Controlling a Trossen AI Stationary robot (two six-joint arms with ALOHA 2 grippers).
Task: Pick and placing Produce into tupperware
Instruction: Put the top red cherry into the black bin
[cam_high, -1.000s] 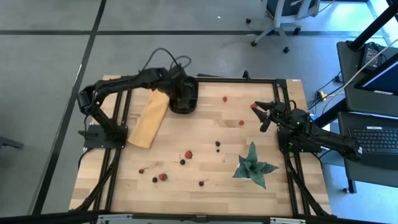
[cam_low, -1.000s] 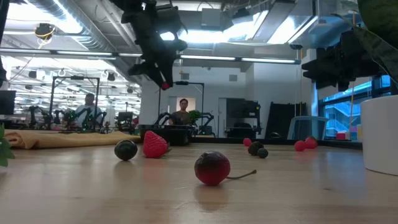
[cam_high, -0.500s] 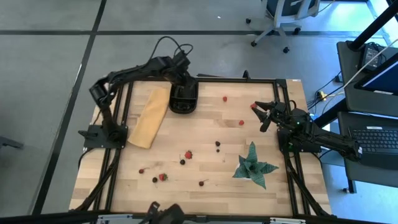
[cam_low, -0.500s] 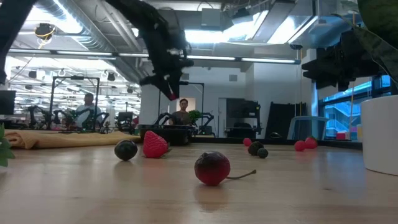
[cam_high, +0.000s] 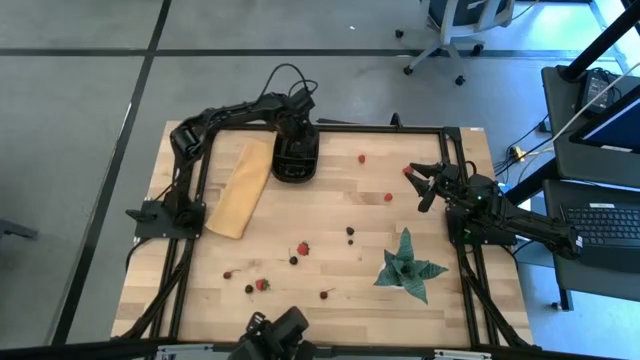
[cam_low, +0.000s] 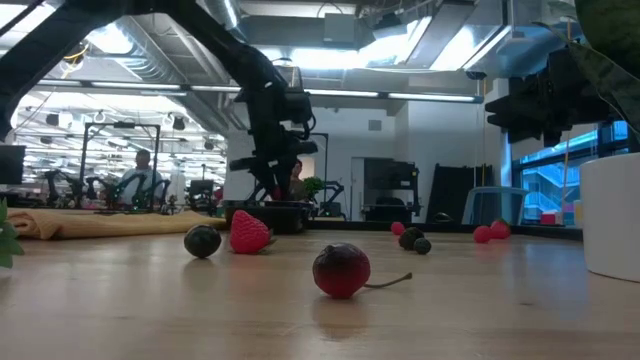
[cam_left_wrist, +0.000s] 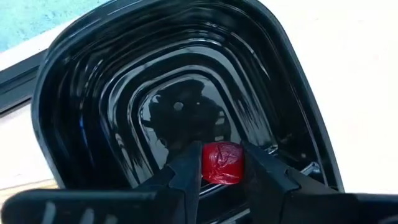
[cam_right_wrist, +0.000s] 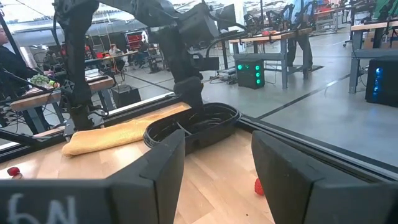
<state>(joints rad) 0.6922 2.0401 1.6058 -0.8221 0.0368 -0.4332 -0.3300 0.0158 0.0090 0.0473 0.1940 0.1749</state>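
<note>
The black tupperware (cam_high: 296, 160) stands on the table at the far edge, left of the middle. My left gripper (cam_left_wrist: 221, 167) hangs over it, pointing steeply down, shut on a small red fruit (cam_left_wrist: 222, 163); it also shows in the low view (cam_low: 272, 190). More produce lies loose on the wood: strawberries (cam_high: 303, 248) (cam_high: 261, 284) (cam_high: 388, 197) and dark berries (cam_high: 350, 233) (cam_high: 293, 260). My right gripper (cam_high: 420, 185) waits open and level at the right edge, with one red fruit (cam_right_wrist: 258, 185) on the table below its fingers. My left gripper pinches the red fruit's two sides (cam_left_wrist: 206, 163) between its two fingers. The fingers come from above, slanting steeply down. The fruit is lifted clear, right over the tupperware's glossy floor (cam_left_wrist: 180, 112).
A flat tan piece (cam_high: 240, 188) lies just left of the tupperware. A green spiky plant (cam_high: 408, 265) in a white pot (cam_low: 610, 215) stands at the near right. Black frame rails (cam_high: 190, 250) run along both side edges. People (cam_low: 293, 180) are in the room beyond.
My left gripper has come down toward the tupperware with the red fruit still between its fingers, drifting a little toward the table's right, while the arm's elbow has swung toward the far edge.
</note>
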